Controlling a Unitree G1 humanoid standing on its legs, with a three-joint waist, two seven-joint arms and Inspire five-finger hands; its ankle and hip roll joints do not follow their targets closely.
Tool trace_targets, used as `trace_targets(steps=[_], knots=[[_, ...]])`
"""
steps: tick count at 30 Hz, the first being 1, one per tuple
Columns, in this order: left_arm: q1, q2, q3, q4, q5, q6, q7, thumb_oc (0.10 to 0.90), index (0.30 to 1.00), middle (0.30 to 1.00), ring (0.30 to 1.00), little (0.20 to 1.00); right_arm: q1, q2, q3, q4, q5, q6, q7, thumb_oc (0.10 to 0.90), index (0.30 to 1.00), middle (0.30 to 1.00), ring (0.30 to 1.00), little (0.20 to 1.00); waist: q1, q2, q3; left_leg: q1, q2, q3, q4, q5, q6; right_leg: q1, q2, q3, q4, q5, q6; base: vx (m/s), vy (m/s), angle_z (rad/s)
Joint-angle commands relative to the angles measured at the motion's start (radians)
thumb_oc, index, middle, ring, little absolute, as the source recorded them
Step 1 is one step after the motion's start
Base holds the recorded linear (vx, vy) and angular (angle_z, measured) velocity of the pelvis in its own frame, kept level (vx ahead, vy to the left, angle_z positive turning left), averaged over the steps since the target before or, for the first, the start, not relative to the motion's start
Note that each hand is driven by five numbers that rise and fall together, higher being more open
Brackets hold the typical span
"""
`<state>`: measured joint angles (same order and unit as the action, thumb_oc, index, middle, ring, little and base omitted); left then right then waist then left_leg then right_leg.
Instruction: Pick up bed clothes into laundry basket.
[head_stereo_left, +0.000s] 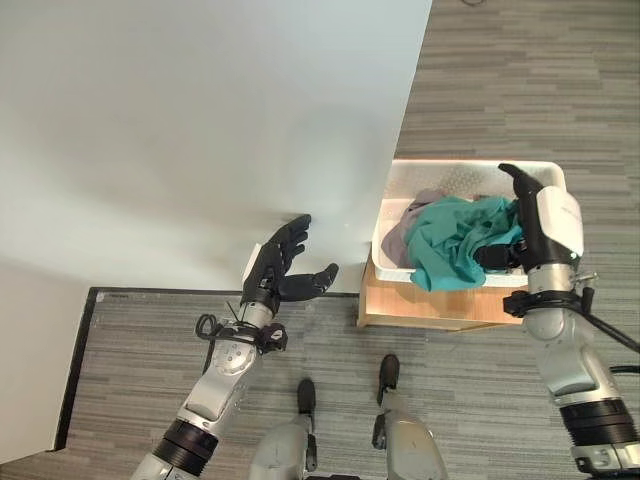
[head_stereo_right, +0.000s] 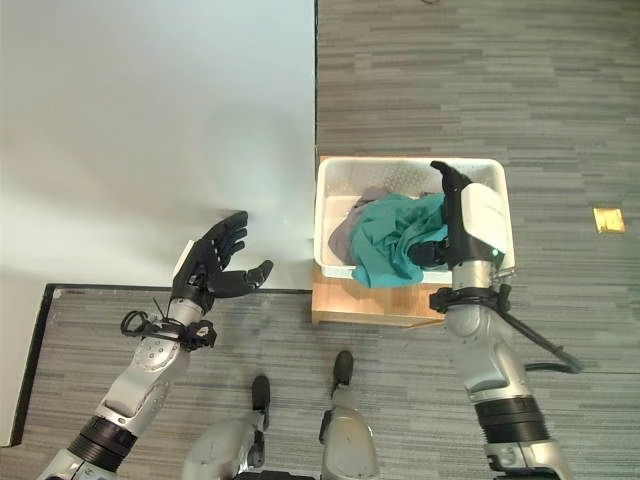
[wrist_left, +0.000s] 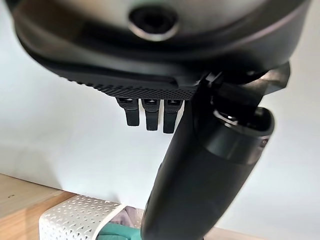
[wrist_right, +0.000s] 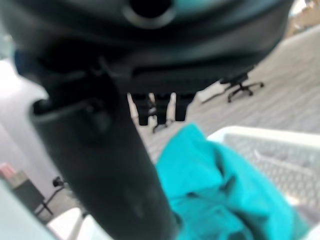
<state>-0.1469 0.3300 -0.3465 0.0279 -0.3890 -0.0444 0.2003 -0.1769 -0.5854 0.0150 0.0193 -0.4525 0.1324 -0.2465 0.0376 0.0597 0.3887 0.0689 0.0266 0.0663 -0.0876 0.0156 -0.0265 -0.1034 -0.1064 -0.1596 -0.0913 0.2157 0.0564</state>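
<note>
Left eye view: teal garment piled in white laundry basket; right hand above it, left hand over table's edge, both with fingers loosely apart.

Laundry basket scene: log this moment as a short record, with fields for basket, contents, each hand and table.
basket: white laundry basket on a low wooden stand, beside the table
contents: teal garment heaped over a grey garment
left hand: open, holding nothing, over the table's edge
right hand: open, over the basket's side rim, next to the teal garment
table: white top, no clothes on it
</note>
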Motion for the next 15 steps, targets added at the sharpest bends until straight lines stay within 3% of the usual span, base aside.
trace_targets(steps=[1, 10, 15], knots=[[-0.042, 0.006, -0.008, -0.073, 0.039, -0.112, -0.023, 0.800, 0.900, 0.900, 0.900, 0.900, 0.041, -0.023, -0.022, -0.106, -0.043, -0.091, -0.010, 0.800, 0.900, 0.900, 0.900, 0.900, 0.022, -0.026, -0.194, -0.032, 0.022, -0.006, 0.000, -0.036, -0.002, 0.215, -0.044, -0.074, 0.019, -0.259, 0.086, 0.04, -0.007, 0.01], [-0.020, 0.039, -0.011, -0.100, 0.073, -0.138, -0.035, 0.800, 0.900, 0.900, 0.900, 0.900, 0.145, 0.037, -0.008, -0.250, -0.055, -0.153, -0.001, 0.800, 0.900, 0.900, 0.900, 0.900, 0.020, -0.024, -0.238, -0.006, 0.032, 0.002, 0.000, -0.026, 0.000, 0.229, -0.034, -0.060, 0.018, -0.254, 0.079, 0.02, -0.002, -0.01], [-0.012, 0.039, -0.013, -0.095, 0.081, -0.142, -0.025, 0.800, 0.900, 0.900, 0.900, 0.900, 0.180, 0.040, 0.031, -0.244, -0.094, -0.160, 0.000, 0.800, 0.900, 0.900, 0.900, 0.900, 0.021, -0.023, -0.251, 0.004, 0.034, 0.001, 0.000, -0.038, -0.002, 0.237, -0.029, -0.056, 0.016, -0.263, 0.079, 0.01, -0.002, 0.00]])
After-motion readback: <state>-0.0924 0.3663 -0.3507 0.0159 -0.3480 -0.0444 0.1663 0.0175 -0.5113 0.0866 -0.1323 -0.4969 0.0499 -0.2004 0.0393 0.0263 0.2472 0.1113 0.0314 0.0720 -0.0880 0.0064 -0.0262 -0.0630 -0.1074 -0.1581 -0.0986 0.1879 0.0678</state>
